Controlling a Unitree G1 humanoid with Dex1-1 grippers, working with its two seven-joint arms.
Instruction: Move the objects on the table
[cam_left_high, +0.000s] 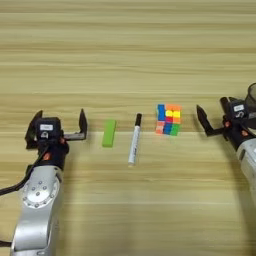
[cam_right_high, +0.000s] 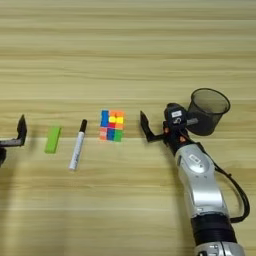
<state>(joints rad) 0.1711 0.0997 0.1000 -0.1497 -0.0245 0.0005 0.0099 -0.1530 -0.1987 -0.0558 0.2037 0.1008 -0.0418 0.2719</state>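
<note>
Wooden table (cam_left_high: 125, 50): green block (cam_left_high: 109, 133), white marker with black cap (cam_left_high: 134, 139), puzzle cube (cam_left_high: 168, 119) in a row. Left gripper (cam_left_high: 59, 125) left of block, fingers spread, empty. Right gripper (cam_right_high: 166, 125) just right of cube, spread, beside black mesh cup (cam_right_high: 208, 111).

A black mesh cup (cam_right_high: 209, 110) stands upright just beside the right gripper (cam_right_high: 165, 125), behind it. Its mouth is open.
</note>
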